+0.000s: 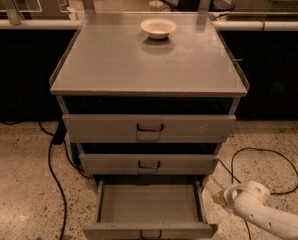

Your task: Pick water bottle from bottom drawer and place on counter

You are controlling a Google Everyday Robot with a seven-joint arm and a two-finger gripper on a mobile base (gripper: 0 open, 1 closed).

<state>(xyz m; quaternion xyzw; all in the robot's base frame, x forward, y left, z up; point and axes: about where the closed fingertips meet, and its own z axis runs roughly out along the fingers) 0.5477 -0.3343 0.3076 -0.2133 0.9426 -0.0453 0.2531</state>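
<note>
The bottom drawer (148,230) is pulled open under two wider drawers, and its shallow grey tray shows nothing inside. My gripper (217,196) is at the end of the white arm, low at the right, just outside the drawer's right wall. A faint clear shape (212,186) at its tip may be the water bottle; I cannot tell whether it is held. The counter (114,64) is the broad grey cabinet top above the drawers.
A white bowl (158,27) sits at the back middle of the counter. Black cables lie on the speckled floor left (53,169) and right (269,154) of the cabinet. A white-edged bench with glass panels (29,23) runs behind.
</note>
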